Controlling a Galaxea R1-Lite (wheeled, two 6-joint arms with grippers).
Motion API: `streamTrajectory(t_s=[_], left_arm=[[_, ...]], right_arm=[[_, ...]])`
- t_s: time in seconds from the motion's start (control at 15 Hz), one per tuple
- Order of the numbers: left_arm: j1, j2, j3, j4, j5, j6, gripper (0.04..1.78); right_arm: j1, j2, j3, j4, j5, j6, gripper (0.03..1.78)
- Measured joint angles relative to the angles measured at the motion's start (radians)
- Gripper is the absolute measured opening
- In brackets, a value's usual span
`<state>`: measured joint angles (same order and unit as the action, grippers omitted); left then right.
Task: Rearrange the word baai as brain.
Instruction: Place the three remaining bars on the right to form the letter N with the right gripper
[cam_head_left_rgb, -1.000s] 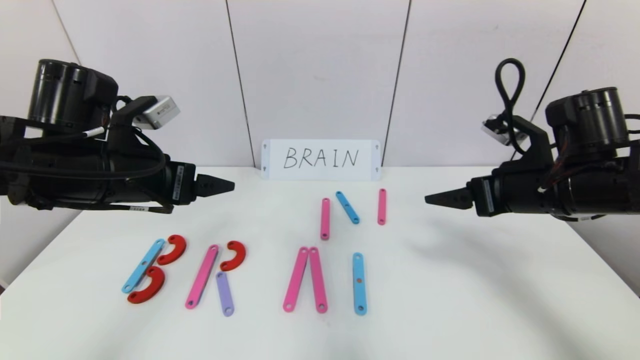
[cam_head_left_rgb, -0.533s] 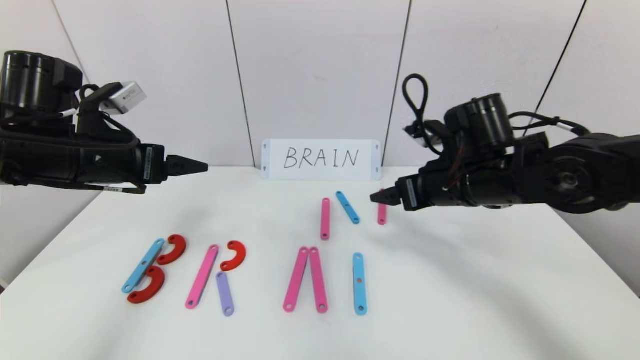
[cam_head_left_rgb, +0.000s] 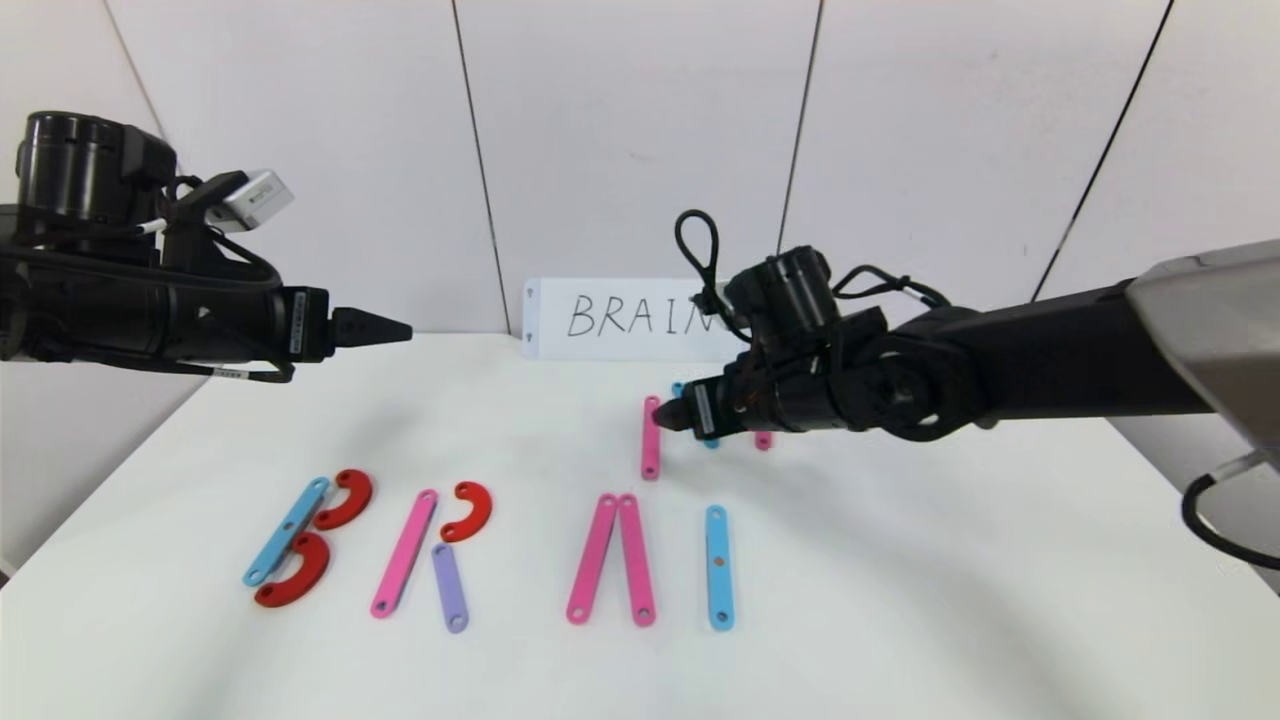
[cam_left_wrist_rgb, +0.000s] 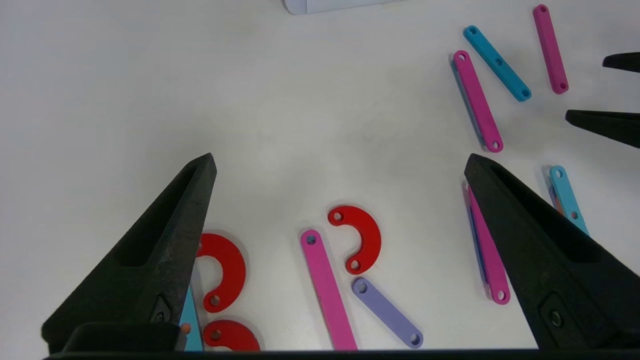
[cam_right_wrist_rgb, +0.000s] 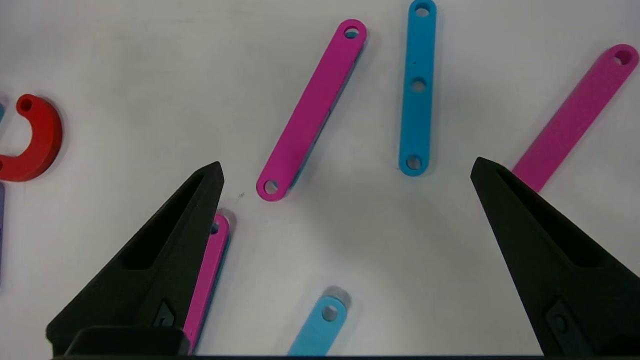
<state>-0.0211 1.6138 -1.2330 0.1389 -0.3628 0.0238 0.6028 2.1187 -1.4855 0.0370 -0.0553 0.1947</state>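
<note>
White table, card and wall

A white card (cam_head_left_rgb: 640, 319) with handwritten letters leans against the panelled wall (cam_head_left_rgb: 620, 140) at the far edge of the white table (cam_head_left_rgb: 900, 600).

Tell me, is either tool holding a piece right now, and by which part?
Nothing is held. The right tool hangs open above the N strips; the left tool is open too, off the table.

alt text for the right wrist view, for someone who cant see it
The open right gripper hangs over a white table, its two black fingers framing three flat holed strips: a pink strip, a blue strip and a second pink strip. A red arc lies at one edge, and another blue strip's end shows near the camera.
</note>
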Motion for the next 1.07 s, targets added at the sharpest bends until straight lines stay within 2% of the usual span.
streamTrajectory(t_s=[0.13, 0.27, 0.47, 0.8, 1.07], left_arm=[[0.0, 0.002, 0.0, 0.0, 0.0, 0.0, 1.74], [0.0, 0.004, 0.0, 0.0, 0.001, 0.0, 1.74], [0.0, 0.004, 0.0, 0.0, 0.001, 0.001, 1.74], [0.0, 0.008, 0.0, 0.0, 0.001, 0.008, 1.74], [0.0, 0.008, 0.004, 0.0, 0.001, 0.016, 1.74]], right_arm=[[0.018, 0.054, -0.051, -0.002, -0.035, 0.022, 1.74], [0.033, 0.099, -0.096, -0.001, -0.049, 0.041, 1.74], [0.046, 0.16, -0.152, -0.004, -0.098, 0.049, 1.74], [0.072, 0.227, -0.174, -0.081, -0.123, 0.05, 1.74], [0.087, 0.267, -0.187, -0.086, -0.127, 0.05, 1.74]])
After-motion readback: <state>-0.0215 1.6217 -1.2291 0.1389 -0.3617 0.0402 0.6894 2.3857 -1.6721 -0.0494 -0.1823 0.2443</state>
